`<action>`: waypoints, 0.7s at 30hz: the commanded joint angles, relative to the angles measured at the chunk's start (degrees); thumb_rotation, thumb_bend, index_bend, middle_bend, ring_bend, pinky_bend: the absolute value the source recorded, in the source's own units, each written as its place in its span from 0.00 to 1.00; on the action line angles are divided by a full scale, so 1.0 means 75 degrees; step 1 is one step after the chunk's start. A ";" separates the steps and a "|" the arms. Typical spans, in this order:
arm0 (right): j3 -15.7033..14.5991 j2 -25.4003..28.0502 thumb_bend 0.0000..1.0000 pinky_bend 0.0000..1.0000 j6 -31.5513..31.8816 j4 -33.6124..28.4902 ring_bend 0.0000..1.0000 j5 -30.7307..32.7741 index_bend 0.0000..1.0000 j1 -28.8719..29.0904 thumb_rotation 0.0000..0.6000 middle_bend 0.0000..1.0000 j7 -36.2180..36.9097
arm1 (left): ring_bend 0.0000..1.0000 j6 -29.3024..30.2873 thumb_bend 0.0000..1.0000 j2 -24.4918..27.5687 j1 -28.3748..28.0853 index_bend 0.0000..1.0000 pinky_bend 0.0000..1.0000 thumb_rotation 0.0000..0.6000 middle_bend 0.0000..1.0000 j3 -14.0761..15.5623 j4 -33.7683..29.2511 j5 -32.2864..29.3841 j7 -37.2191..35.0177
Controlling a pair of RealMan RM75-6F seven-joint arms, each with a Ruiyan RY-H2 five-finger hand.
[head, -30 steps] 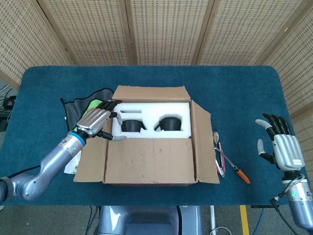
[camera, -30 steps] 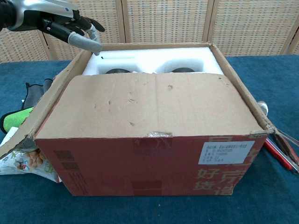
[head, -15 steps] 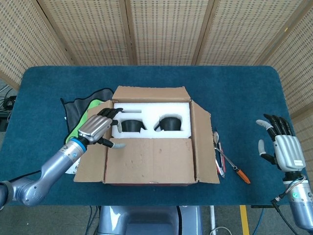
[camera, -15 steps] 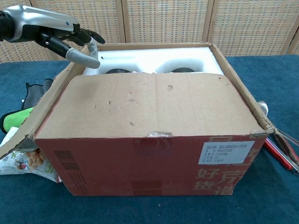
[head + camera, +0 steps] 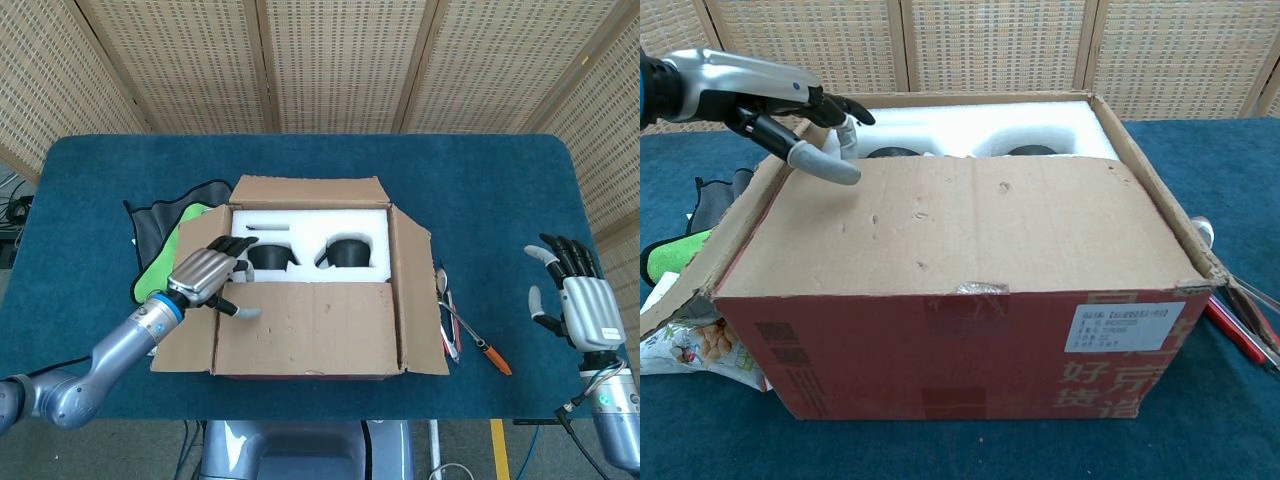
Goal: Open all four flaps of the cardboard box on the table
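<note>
The cardboard box (image 5: 312, 368) stands mid-table. Its back flap (image 5: 308, 190), left flap (image 5: 190, 320) and right flap (image 5: 415, 300) stand outward, while the near flap (image 5: 305, 325) lies flat over the front half. White foam (image 5: 310, 222) with two black parts shows in the open rear half. My left hand (image 5: 208, 276) hovers over the box's left edge, fingers spread, thumb reaching above the near flap's left corner; it holds nothing. In the chest view the left hand (image 5: 790, 105) sits just above the near flap (image 5: 950, 230). My right hand (image 5: 580, 300) is at the table's right edge, fingers apart, empty.
A black and green cloth (image 5: 160, 245) lies left of the box, with a printed packet (image 5: 685, 345) under the left flap. Red and orange hand tools (image 5: 465, 338) lie right of the box. Blue table cloth (image 5: 480, 200) spreads all round.
My left hand has slid toward me along the box's left edge, from over the foam to the near flap's left corner. The flaps and right hand look unchanged.
</note>
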 commanded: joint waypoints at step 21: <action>0.0023 -0.0029 0.62 0.00 -0.0062 0.0025 0.00 0.0059 0.19 0.0028 1.00 0.10 -0.0056 | 0.00 -0.1431 0.07 0.1207 0.1040 0.44 0.00 0.40 0.00 -0.1191 -0.0821 0.2118 -0.4130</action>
